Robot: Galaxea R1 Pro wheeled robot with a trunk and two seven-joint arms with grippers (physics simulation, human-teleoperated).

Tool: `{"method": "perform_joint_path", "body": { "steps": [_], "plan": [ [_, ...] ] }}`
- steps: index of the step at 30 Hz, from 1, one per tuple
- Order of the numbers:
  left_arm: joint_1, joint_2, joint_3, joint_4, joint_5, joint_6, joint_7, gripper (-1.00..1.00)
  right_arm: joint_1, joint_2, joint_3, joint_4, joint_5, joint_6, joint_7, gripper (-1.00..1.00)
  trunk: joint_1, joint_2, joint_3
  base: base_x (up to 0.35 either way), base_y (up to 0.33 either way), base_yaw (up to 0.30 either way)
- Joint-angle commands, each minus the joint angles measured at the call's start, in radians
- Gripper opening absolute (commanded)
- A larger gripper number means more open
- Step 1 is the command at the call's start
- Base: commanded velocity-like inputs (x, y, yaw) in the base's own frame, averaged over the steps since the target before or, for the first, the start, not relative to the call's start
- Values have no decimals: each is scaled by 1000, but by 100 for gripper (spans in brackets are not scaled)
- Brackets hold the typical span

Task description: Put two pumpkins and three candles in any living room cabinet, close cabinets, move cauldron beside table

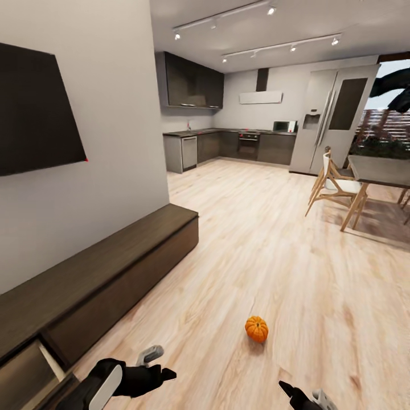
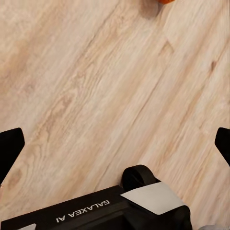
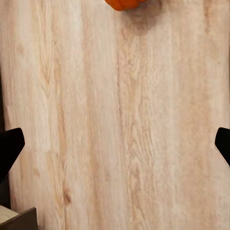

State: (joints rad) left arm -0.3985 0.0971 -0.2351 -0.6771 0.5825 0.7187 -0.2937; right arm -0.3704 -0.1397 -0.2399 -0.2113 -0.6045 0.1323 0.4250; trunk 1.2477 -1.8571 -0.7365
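One small orange pumpkin (image 1: 257, 328) lies on the wood floor ahead of me, a little right of centre. Its edge also appears in the left wrist view as the pumpkin (image 2: 165, 1) and in the right wrist view as the pumpkin (image 3: 123, 4). The long low dark brown cabinet (image 1: 114, 267) runs along the left wall, and its nearest drawer (image 1: 34, 364) is pulled partly out. My left gripper (image 1: 162, 364) (image 2: 115, 146) hangs open and empty over bare floor, short of the pumpkin. My right gripper (image 1: 302, 393) (image 3: 115, 146) is also open and empty.
A dark TV panel (image 1: 34, 114) hangs on the wall above the cabinet. A dining table (image 1: 378, 171) with a wooden chair (image 1: 336, 185) stands at the right. Grey kitchen units (image 1: 228, 145) and a fridge (image 1: 330, 119) line the far end. Wide floor lies between.
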Motion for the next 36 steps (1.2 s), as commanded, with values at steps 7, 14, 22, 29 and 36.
{"method": "perform_joint_path", "body": {
  "steps": [7, 14, 22, 29, 36],
  "plan": [
    [0, 0, -3, -1, 0, 2, 0, 100, -1, 0, -4, 0, -7, 9, 3, 100, 0, 0, -1, 323, 0, -280],
    [0, 0, -2, 38, -20, -4, 0, 100, -1, 4, -3, -1, -4, 13, -4, 100, 0, 0, -1, 324, 0, -280],
    [0, 0, -2, 57, -24, -39, -2, 100, 0, 1, -2, -1, -5, 11, 3, 100, 0, 0, -1, 324, 0, -133],
    [0, 0, -1, 57, -24, -40, -2, 100, 0, 0, -2, -1, -5, 10, 3, 100, 0, 0, -1, 314, 0, -4],
    [0, 0, -1, 57, -24, -41, -2, 100, 0, 0, -2, -1, -5, 10, 4, 100, 0, 0, -1, 182, -1, 0]
  ]
}}
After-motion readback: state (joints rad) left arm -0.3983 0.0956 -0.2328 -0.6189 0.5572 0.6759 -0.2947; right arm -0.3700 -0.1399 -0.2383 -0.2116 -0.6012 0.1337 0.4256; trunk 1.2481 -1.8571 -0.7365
